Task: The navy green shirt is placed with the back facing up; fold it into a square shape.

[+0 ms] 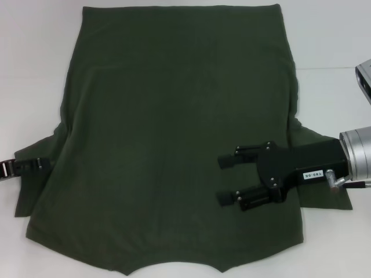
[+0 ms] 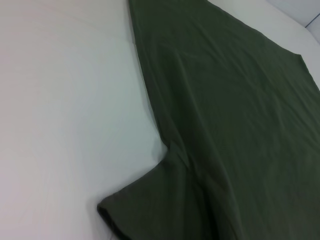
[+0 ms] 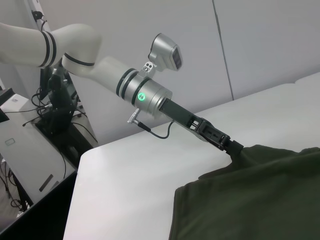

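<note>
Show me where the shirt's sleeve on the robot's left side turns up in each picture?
Head view: the left sleeve sticks out at the shirt's left edge, with the left pincer at it.
Left wrist view: the sleeve lies close to the camera.
Right wrist view: the sleeve meets that pincer.
Shared landmark: the white table.

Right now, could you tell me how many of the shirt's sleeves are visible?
2. The left sleeve sticks out at the navy green shirt's left edge, where the left pincer meets it; the right sleeve lies partly hidden under the right pincer.
</note>
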